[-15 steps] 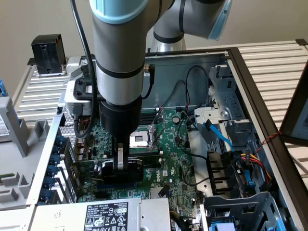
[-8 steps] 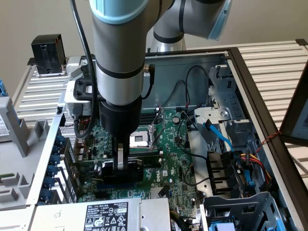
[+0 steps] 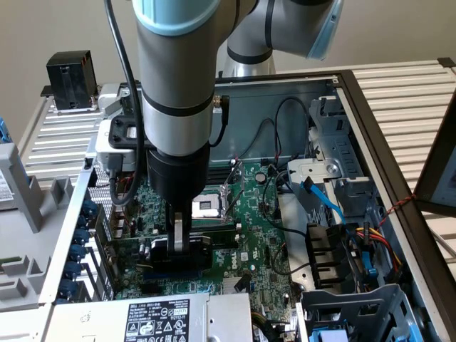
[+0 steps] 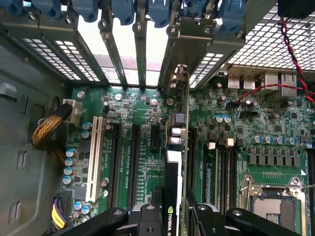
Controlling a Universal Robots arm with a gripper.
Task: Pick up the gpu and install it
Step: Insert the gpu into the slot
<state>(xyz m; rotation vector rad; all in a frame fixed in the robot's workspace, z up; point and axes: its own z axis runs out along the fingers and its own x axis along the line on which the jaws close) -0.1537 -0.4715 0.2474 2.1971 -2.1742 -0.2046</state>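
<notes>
Clearly the gpu (image 4: 176, 194) stands on edge over the motherboard (image 4: 147, 132), clamped in the gripper (image 4: 173, 216); the jaws are partly closed on the card's black shroud, one finger on each face. In the exterior view the gpu (image 3: 187, 246) sits low inside the open computer case (image 3: 356, 92), just on the near side of the CPU socket (image 3: 208, 206), and it looks at or very near its expansion slot, though whether the edge connector is in I cannot tell.

Risk, as I judge it: if the card's edge lies slightly off the slot line, downward push would bend the card or scrape the board. The silver bracket (image 4: 179, 81) also has to pass between the rear slot dividers (image 4: 140, 44); catching there would tilt the card.

Room is tight. Relative to the gpu, empty expansion slots (image 4: 133, 157) lie on one side and memory slots (image 4: 224, 169) close on the other. Blue retention clips (image 3: 87, 235) line the case's edge beyond the bracket, and loose black cables (image 3: 285, 114) hang past the CPU socket.
</notes>
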